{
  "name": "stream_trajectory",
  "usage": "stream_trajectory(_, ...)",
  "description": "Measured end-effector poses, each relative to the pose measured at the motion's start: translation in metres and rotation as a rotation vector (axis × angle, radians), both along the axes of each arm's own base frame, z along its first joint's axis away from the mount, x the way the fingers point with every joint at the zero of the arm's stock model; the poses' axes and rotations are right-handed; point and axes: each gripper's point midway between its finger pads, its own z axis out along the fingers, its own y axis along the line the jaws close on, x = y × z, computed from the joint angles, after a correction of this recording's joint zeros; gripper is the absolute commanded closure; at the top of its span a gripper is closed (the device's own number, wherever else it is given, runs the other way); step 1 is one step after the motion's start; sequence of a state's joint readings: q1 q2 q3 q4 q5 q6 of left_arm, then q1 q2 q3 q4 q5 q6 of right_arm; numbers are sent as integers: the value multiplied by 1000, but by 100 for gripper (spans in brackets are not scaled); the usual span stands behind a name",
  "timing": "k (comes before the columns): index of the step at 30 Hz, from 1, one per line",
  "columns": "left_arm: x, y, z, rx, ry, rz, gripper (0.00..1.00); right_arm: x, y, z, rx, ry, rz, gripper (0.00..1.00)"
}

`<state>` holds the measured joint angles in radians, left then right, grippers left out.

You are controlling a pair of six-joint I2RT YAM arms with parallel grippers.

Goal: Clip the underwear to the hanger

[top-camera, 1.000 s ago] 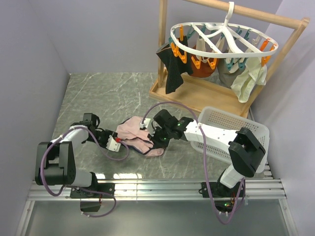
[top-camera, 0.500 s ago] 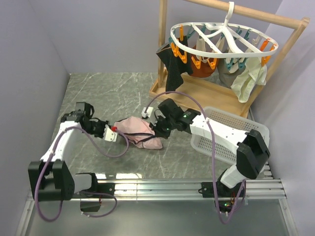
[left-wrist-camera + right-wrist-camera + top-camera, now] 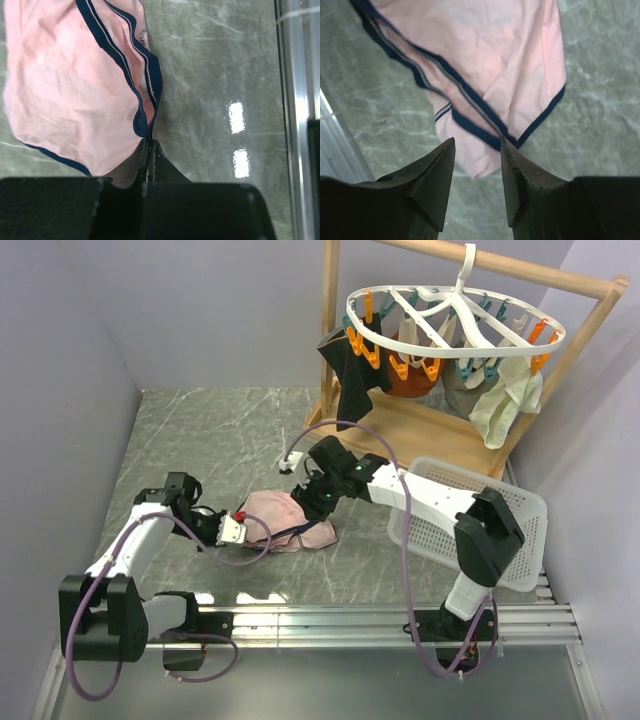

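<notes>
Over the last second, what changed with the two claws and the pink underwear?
The left claw closed and now pinches the navy edge of the underwear. The right claw, which had been gripping it, opened and let go, and now hovers just above. The underwear bunched up a little but stayed in about the same spot. The hanger did not move.

The left arm [image 3: 140, 545] reaches low and to the right, its left gripper [image 3: 150, 142] pinched tight on the navy hem of the underwear [image 3: 75, 90]. The right arm [image 3: 430, 505] stretches left with its wrist angled down, and the right gripper [image 3: 477, 142] has its jaws parted.
</notes>
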<state>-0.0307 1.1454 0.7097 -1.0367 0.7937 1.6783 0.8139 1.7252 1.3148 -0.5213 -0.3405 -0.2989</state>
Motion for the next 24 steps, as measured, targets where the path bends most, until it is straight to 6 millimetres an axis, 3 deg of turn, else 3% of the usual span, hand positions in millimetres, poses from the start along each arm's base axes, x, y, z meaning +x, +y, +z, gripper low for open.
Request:
stream_trajectory(4, 4, -1, -4, -5, 66, 32, 100, -13, -14, 10, 8, 19, -42, 50)
stream_trajectory(8, 8, -1, -5, -9, 75, 50, 100, -14, -20, 10, -3, 34, -103, 50)
stream_trajectory(18, 12, -2, -5, -9, 87, 57, 100, -1, -41, -45, -124, 200, -279, 42)
stream_trajectory(24, 14, -2, -7, -9, 97, 62, 100, 8, -47, -52, -108, 277, -327, 45)
